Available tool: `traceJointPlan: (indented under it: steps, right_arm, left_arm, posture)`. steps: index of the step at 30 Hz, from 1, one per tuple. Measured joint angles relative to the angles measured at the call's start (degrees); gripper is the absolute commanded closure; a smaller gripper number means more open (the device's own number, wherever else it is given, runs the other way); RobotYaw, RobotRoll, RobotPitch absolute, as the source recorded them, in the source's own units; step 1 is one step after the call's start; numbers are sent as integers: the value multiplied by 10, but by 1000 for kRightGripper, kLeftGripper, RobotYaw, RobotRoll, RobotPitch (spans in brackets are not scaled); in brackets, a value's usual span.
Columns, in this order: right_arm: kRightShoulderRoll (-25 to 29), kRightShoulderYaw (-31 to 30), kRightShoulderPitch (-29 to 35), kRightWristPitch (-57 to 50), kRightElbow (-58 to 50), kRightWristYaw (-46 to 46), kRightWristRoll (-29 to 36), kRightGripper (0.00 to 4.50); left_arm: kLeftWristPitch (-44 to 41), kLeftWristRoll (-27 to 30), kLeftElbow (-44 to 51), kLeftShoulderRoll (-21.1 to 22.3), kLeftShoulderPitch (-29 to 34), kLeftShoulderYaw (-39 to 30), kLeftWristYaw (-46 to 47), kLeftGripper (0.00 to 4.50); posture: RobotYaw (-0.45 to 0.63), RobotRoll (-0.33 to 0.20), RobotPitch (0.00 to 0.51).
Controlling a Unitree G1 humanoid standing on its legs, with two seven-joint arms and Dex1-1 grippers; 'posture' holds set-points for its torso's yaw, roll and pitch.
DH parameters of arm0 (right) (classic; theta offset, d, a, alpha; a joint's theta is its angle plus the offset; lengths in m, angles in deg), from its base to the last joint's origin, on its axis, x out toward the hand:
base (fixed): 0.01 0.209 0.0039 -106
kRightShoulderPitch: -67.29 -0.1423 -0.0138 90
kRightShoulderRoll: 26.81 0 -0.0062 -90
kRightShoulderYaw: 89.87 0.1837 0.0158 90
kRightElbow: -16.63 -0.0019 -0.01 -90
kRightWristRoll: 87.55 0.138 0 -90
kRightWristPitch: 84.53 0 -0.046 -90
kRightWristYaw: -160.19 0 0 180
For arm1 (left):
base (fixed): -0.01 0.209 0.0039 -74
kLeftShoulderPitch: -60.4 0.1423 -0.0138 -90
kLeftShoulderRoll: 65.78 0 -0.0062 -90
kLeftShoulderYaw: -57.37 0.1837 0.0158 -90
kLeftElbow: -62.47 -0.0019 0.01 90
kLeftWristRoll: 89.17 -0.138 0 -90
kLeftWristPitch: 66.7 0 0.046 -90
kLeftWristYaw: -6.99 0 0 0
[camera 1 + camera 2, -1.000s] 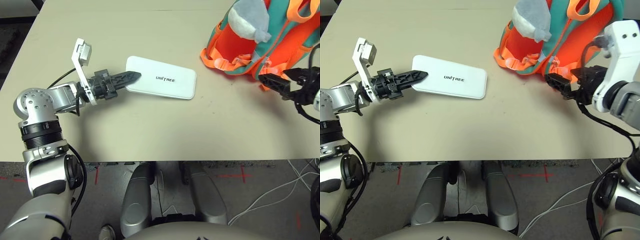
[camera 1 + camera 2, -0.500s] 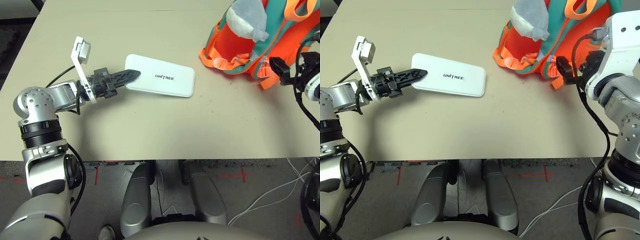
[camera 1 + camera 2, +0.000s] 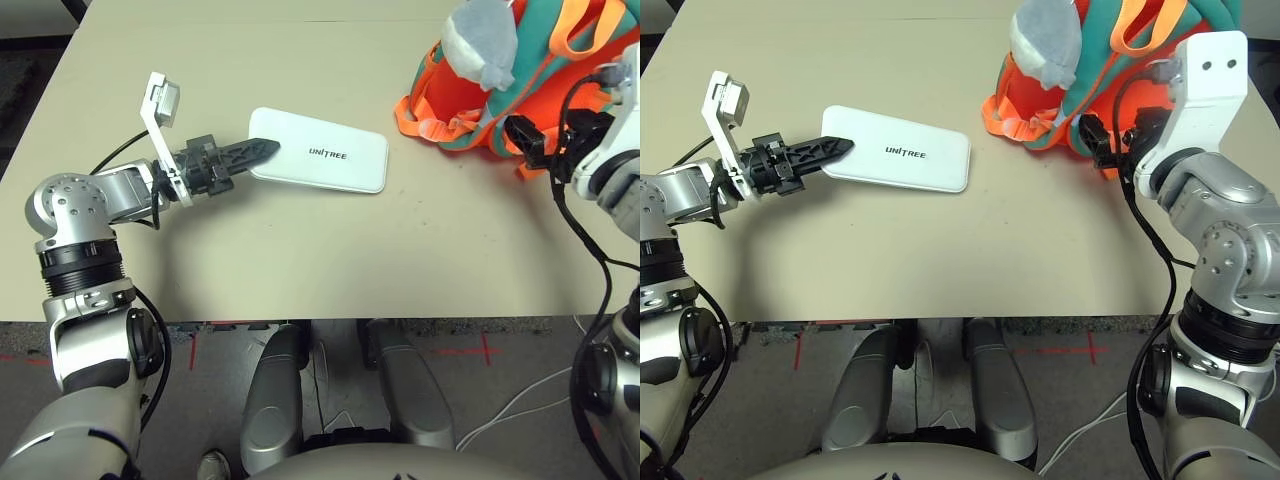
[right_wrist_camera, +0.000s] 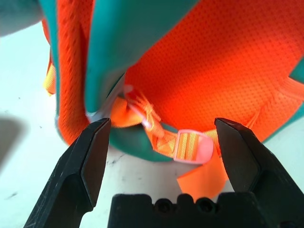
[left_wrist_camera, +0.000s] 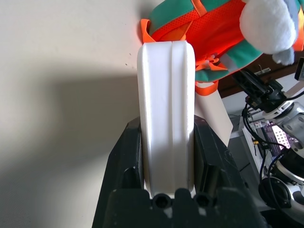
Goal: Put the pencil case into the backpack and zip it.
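The white pencil case (image 3: 325,163) with "UNITREE" lettering is held flat above the beige table (image 3: 300,260), left of centre. My left gripper (image 3: 262,150) is shut on its left end, and the left wrist view shows the pencil case (image 5: 166,80) held between both fingers (image 5: 128,152). The teal and orange backpack (image 3: 520,70) lies at the far right, its grey plush charm (image 3: 480,40) on top. My right gripper (image 3: 522,135) stands open at the backpack's near edge. An orange strap buckle (image 4: 190,145) lies between its spread fingers, untouched.
The table's front edge (image 3: 300,320) runs below both arms, with bare tabletop between the pencil case and the backpack. Loose orange straps (image 3: 430,125) trail from the backpack's left side. White cables (image 3: 530,390) lie on the floor at the right.
My right gripper has swung in from the right and closer to the backpack's near edge, staying open. The left gripper and the pencil case have not moved.
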Motion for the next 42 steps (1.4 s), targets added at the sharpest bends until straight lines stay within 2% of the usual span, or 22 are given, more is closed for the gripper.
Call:
traceJointPlan:
  steps: [10,19,28,42]
  right_arm:
    - [-37,53,-57,-98,-67,-5,47,0]
    - [-77,75,-68,-141,-102,-5,42,0]
    - [-85,25,-27,-50,-73,3,10,0]
    - [-112,-39,-35,99,31,25,-31,0]
  left_arm:
    - [16,-10,-42,9,-13,16,-17,3218]
    - [30,-28,-64,11,-30,34,-38,3218]
    - [31,-30,-62,11,-27,31,-38,3219]
    - [20,-25,-27,-1,0,-2,-22,3219]
  posture:
    - [-186,0,309]
    - [-182,0,309]
    - [-134,0,311]
    - [-100,0,322]
